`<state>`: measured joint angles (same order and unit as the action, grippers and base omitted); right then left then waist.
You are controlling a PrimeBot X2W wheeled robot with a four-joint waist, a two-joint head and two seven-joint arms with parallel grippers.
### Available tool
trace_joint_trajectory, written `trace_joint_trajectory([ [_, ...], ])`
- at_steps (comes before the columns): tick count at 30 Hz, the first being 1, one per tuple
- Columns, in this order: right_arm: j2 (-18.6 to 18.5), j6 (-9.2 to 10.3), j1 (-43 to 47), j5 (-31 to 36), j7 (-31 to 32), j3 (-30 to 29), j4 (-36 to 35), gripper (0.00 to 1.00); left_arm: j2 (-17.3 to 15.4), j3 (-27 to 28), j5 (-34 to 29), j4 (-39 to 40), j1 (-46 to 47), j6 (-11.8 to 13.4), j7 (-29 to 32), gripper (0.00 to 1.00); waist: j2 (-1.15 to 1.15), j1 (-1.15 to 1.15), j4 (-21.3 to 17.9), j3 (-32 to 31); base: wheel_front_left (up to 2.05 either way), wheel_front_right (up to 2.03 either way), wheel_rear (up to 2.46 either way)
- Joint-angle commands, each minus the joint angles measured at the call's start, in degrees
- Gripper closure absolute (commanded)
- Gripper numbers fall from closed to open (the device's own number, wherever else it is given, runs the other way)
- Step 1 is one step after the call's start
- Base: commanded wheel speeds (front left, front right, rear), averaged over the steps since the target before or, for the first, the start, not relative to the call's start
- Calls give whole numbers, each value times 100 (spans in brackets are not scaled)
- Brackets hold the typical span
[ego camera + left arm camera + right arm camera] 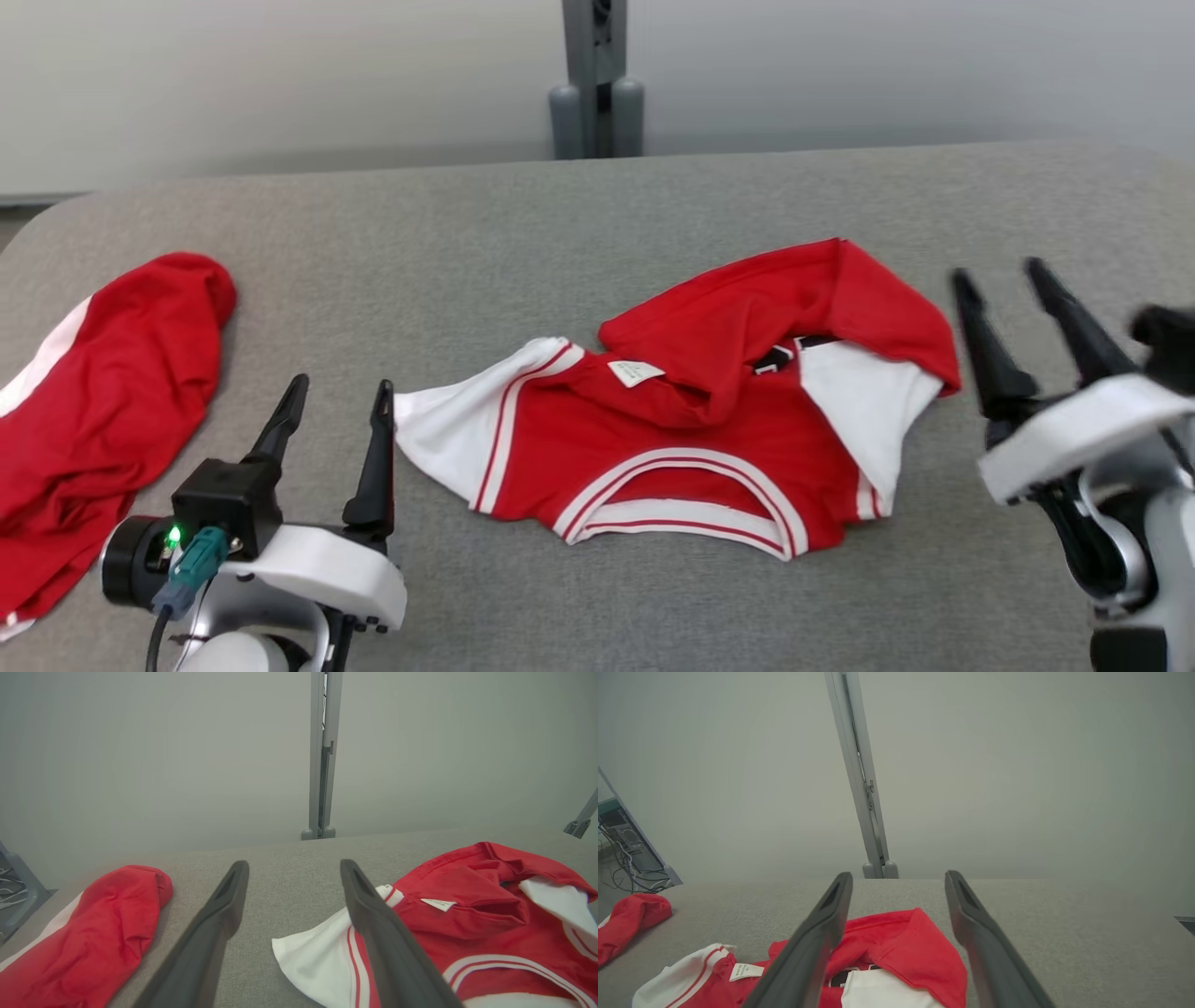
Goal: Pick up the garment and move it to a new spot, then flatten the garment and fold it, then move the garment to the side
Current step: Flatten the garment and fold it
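The crumpled garment (pixel 691 439) lies on the desk (pixel 560 215) near its middle, between the left gripper (pixel 341 390) and the right gripper (pixel 999 273), both with fingers apart and empty. It seems best to pinch a white sleeve at each end (not the folded-over red flap) and lift evenly, clear of the second red garment (pixel 103 392) at the left edge.

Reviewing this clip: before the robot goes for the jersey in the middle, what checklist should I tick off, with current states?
1. Left gripper open, empty: ok.
2. Right gripper open, empty: ok.
3. Jersey lies between both grippers: ok.
4. Jersey flat: not ok, its upper part is folded over.
5. Left gripper clear of the white sleeve: ok.
6. Other red garment lies apart at the left; bare table behind: ok.
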<state>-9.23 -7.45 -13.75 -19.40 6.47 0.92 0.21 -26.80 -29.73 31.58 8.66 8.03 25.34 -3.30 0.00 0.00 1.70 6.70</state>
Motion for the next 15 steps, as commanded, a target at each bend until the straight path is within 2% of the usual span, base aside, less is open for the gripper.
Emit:
trace_joint_trajectory([
  [1,-175,-11,-305,-211,242,279,209,0,4,-12,-42,-52,141,-57,-29,0,0,0,237,194,0,0,0],
  [5,-775,-6,-1111,-615,953,1175,872,0,145,-160,-37,-198,355,-229,-67,0,0,0,592,356,0,0,0],
  [11,-1294,-6,-2161,-1187,1530,2466,1665,0,386,-356,-80,-468,725,-477,-206,0,0,0,1208,626,0,0,0],
  [15,-1556,-4,-2716,-1445,1735,3124,2140,0,572,-433,-69,-641,955,-624,-344,0,0,0,1575,837,0,0,0],
])
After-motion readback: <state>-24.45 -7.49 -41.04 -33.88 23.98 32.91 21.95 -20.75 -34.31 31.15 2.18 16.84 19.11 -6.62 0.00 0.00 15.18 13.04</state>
